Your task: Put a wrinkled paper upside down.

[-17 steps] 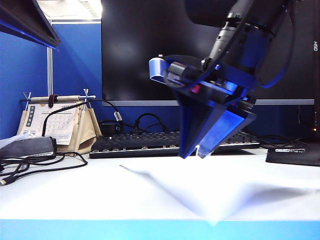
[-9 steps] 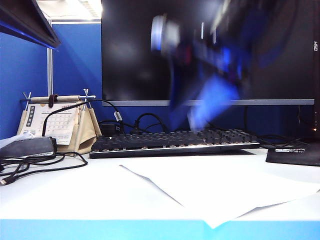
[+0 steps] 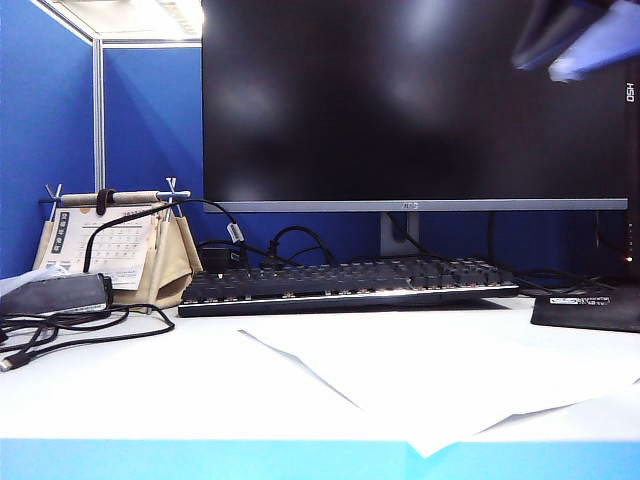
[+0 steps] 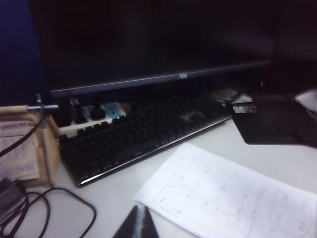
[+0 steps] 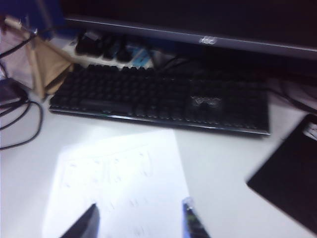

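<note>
Wrinkled paper (image 3: 440, 385) lies released; right hand (image 5: 141, 220) risen, open; left hand (image 4: 136, 225) closed.

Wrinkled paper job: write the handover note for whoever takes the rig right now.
Left hand: raised above the desk, tips close together, holding nothing.
Right hand: raised above the paper, open, empty.
Paper: lies flat on the desk in front of the keyboard, one corner over the front edge, faint print facing up.
Done: paper released, neither hand touching it.
Left: confirm the side now up is the wanted one.
</note>
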You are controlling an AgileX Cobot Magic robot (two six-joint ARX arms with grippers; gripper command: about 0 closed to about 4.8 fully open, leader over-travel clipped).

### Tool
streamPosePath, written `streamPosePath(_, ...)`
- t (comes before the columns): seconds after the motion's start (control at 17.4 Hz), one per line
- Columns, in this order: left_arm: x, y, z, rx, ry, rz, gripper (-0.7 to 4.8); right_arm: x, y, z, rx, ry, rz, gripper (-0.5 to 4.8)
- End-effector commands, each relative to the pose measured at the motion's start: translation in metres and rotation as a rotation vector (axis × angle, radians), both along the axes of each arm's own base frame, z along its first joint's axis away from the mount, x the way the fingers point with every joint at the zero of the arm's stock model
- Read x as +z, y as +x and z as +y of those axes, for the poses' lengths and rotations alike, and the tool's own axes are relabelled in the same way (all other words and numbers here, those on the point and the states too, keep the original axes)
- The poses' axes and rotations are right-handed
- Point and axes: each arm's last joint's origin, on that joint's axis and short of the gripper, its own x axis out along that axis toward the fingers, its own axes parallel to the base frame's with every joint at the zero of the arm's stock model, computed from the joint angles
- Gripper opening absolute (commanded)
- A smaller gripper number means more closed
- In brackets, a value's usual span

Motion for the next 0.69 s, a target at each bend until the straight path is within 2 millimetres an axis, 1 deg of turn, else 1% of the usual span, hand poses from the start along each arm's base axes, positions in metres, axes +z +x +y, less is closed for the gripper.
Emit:
streamPosePath(0.06,-0.036,0.003,0.001,0.115,-0.035,0.106,0.09,-0.028,-0.025,-0.016,-0.14,-0.007,-0.076,2.19)
streamPosePath(0.12,-0.052,0.005,0.001,0.151,-0.059,0.157,0.09,-0.041,-0.034,-0.021,-0.155,0.007,-0.088,2.12)
streamPosePath(0.17,-0.06,0.006,0.0,0.164,-0.074,0.174,0.09,-0.047,-0.038,-0.023,-0.163,0.014,-0.094,2.07)
streamPosePath(0.29,-0.082,0.008,0.0,0.22,-0.152,0.218,0.09,-0.062,-0.051,-0.03,-0.215,0.082,-0.122,2.07)
streamPosePath(0.35,-0.092,0.008,0.0,0.226,-0.157,0.243,0.09,-0.068,-0.055,-0.033,-0.254,0.09,-0.14,2.07)
streamPosePath(0.4,-0.107,0.007,0.0,0.235,-0.136,0.277,0.09,-0.079,-0.059,-0.036,-0.277,0.098,-0.151,2.07)
streamPosePath(0.63,-0.136,0.004,0.004,0.282,-0.072,0.346,0.09,-0.114,-0.063,-0.038,-0.312,0.177,-0.08,2.06)
streamPosePath(0.69,-0.146,0.003,0.007,0.355,-0.039,0.342,0.09,-0.132,-0.063,-0.038,-0.32,0.177,-0.04,1.22)
